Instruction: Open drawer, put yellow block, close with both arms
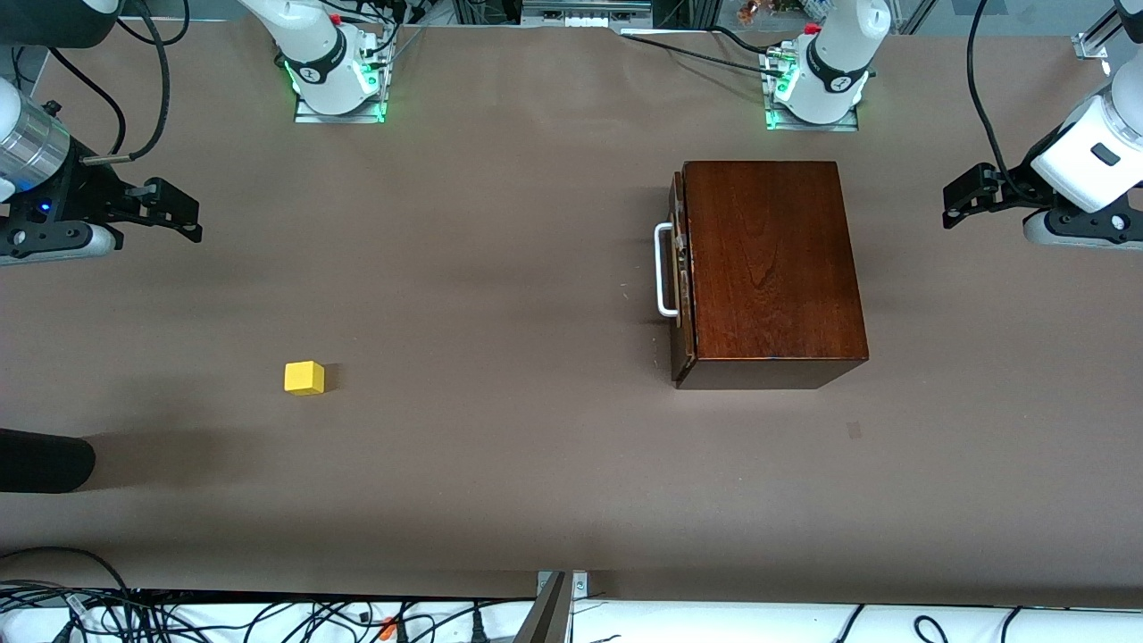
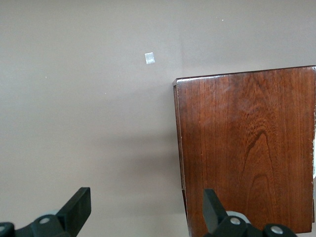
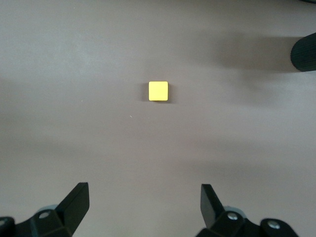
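Both tools, left [image 2: 145,210] and right [image 3: 144,205], hang open; no legible writing.

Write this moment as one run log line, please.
drawer: shut | yellow block: on table | left end effector: open, empty | right end effector: open, empty

The wooden box [image 1: 773,259] is dark reddish-brown wood with clear grain and a glossy sheen, and the drawer [image 1: 682,268] carries a smooth white bar handle [image 1: 663,271], perhaps metal. The yellow block [image 1: 304,378] looks smooth and matt, on a matt brown table [image 1: 464,268]
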{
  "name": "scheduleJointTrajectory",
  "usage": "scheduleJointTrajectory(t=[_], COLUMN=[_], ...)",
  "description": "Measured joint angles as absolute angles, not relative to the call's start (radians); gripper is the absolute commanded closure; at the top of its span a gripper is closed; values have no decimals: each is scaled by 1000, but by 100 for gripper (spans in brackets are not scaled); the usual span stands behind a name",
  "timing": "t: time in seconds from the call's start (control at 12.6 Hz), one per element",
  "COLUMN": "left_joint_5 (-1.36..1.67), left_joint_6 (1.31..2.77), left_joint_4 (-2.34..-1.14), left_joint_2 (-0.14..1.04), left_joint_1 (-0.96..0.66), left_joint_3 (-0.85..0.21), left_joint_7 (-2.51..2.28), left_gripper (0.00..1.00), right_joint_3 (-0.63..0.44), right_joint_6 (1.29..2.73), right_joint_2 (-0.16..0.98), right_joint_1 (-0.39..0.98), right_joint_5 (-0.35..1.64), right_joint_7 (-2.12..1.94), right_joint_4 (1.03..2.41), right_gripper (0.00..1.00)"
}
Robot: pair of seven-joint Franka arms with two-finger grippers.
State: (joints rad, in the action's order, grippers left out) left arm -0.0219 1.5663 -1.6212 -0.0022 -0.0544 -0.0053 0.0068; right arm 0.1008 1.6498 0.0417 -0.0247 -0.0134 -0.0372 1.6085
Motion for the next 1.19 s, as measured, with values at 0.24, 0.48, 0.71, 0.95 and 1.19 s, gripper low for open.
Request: scheduleJointTrajectory(t=[0.24, 0.48, 0.71, 0.95, 1.19], left_joint_5=[-22, -22, -22, -22, -22], left_joint_6=[1565, 1560, 1557, 1557, 1553], left_joint_4=[-1621, -1621, -1621, -1621, -1621], left_joint_2=[-2, -2, -2, -2, -1], left_joint_1=[-54, -54, -54, -54, -54], left_joint_3=[-5, -5, -5, -5, -5], left_joint_7=[7, 7, 7, 7, 7], left_gripper=[0, 0, 0, 0, 0], right_joint_3=[101, 101, 101, 101, 101], right_joint_6=[1650, 1650, 1650, 1650, 1650], right_joint_2=[42, 42, 42, 42, 42], right_joint_1=[-25, -25, -25, -25, -25], right_joint_5=[-13, -13, -13, -13, -13], right_joint_7=[-37, -37, -37, -37, -37], right_joint_4=[1609, 1609, 1609, 1609, 1609], right_gripper=[0, 0, 0, 0, 0])
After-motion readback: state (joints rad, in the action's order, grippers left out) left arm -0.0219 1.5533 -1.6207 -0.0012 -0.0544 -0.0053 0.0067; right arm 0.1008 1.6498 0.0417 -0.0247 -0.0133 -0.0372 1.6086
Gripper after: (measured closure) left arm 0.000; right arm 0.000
